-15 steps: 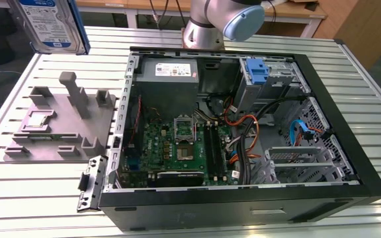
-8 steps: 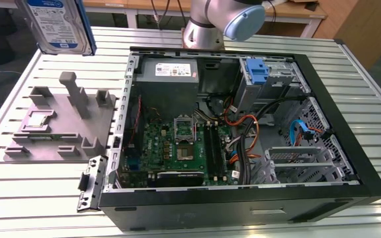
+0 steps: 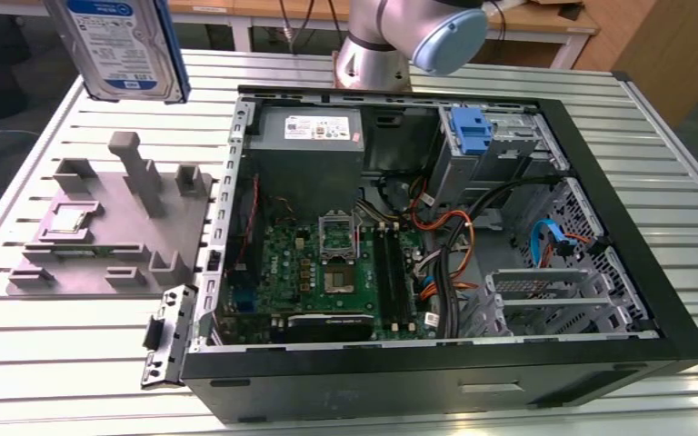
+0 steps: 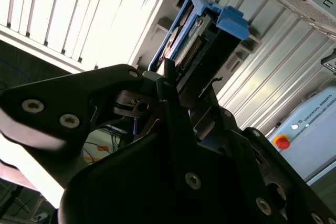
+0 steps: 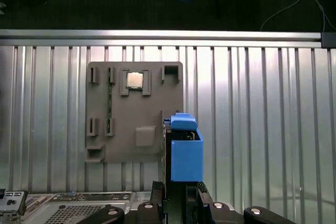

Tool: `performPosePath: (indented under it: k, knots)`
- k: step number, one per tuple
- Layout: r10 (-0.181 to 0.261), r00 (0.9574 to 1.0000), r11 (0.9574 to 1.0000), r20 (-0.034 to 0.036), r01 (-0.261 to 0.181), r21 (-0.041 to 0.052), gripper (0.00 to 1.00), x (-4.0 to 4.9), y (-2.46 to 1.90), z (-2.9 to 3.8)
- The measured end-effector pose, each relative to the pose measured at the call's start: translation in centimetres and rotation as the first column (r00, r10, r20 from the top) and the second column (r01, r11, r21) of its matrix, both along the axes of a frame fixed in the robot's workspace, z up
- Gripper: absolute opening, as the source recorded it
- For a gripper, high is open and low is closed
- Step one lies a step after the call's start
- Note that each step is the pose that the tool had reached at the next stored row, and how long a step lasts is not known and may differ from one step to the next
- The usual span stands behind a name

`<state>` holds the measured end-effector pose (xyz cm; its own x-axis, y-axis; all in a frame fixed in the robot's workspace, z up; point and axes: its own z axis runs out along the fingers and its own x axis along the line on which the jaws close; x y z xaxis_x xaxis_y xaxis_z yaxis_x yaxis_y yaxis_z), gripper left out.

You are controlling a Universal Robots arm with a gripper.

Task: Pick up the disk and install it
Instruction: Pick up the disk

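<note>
Disk sits clamped in the hand above the table.

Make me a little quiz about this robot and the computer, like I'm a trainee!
1. True or false: the disk lies inside the computer case.
2. What does the pincer grip? A) a cable B) the disk C) a screwdriver
3. Fill in: the plastic bracket around the disk is coloured ____.

Key: 1 false, it is held up in the air beside the case; 2 B; 3 blue.
</note>
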<state>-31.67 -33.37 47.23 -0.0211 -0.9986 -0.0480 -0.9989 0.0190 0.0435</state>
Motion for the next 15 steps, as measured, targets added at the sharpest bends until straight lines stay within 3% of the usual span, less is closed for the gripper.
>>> performPosePath:
  k: [11,15]
  knots:
    - [0.0,1.0,1.0,-0.001,0.0,0.0,0.35,2.26,-0.16,0.0]
    - [0.0,1.0,1.0,-0.0012,0.0,0.0,0.35,2.66,-0.18,0.0]
